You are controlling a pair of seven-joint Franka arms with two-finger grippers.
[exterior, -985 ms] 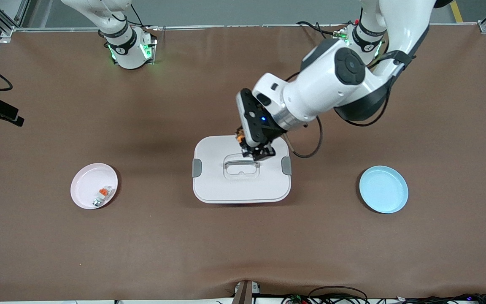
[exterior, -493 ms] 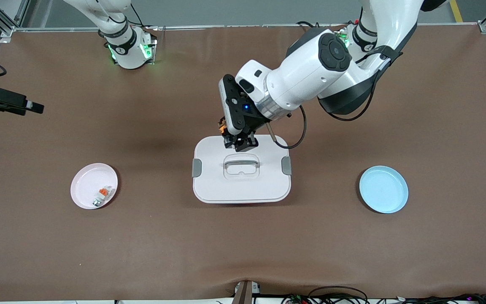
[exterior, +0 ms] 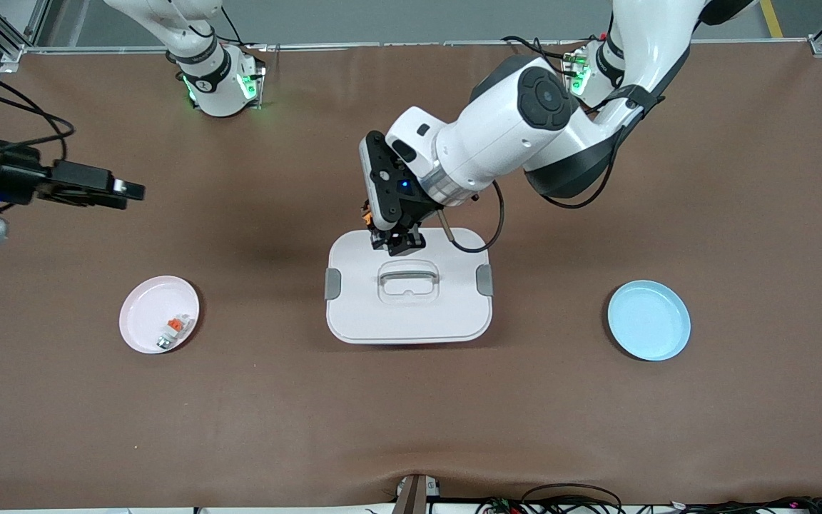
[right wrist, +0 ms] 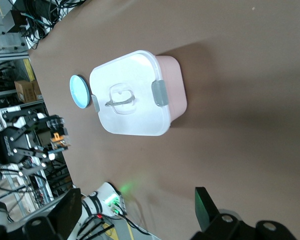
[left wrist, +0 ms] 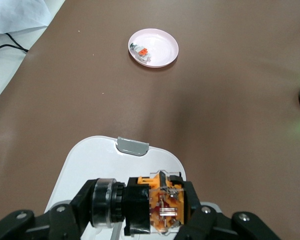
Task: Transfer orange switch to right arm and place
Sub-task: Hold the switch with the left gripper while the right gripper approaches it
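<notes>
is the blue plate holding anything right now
No, the blue plate lies bare in the front view, while the small white-and-orange piece sits in the pink plate.

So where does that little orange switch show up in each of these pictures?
Front view: the orange switch is clamped in the left hand, above the edge of the white lidded box nearest the robots' bases.
Left wrist view: the switch fills the lower middle, between the fingers.
Right wrist view: it is small, near the picture's edge, in the other arm's hand.
Shared landmark: the white lidded box, seen in all three.
</notes>
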